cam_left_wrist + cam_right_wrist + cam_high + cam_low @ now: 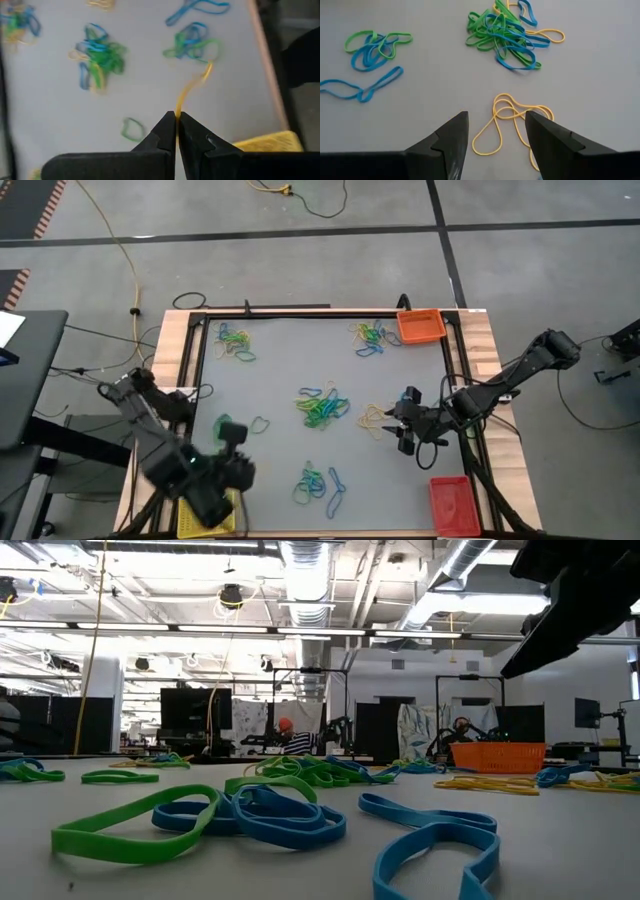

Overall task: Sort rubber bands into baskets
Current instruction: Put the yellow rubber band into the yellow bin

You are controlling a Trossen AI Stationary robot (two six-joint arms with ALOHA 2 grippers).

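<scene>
Left gripper (177, 120) sits at lower left of the high view, just beside the yellow basket (228, 515) at the table's bottom-left corner; its fingers are pressed together, pinching one yellow rubber band (192, 90) that trails away from the tips over the grey mat. Right gripper (496, 131) is at right of centre in the high view, low over the mat, fingers spread with a loose tangle of yellow bands (507, 125) lying flat between and just ahead of them; no contact visible. Remaining rubber bands lie in separate clusters on the table (280, 370): a green, blue and yellow pile at centre (322, 406), one at upper left (234, 343), one at upper right (370, 338) just beside the orange basket (420, 326), and a blue-green group at lower centre (318, 483). A single green band (260, 424) lies near the left gripper. Red basket (452, 504) occupies the lower right corner. Low view: green and blue bands (240, 818) in the foreground, orange basket at right in the distance. Contents of the baskets cannot be made out.
</scene>
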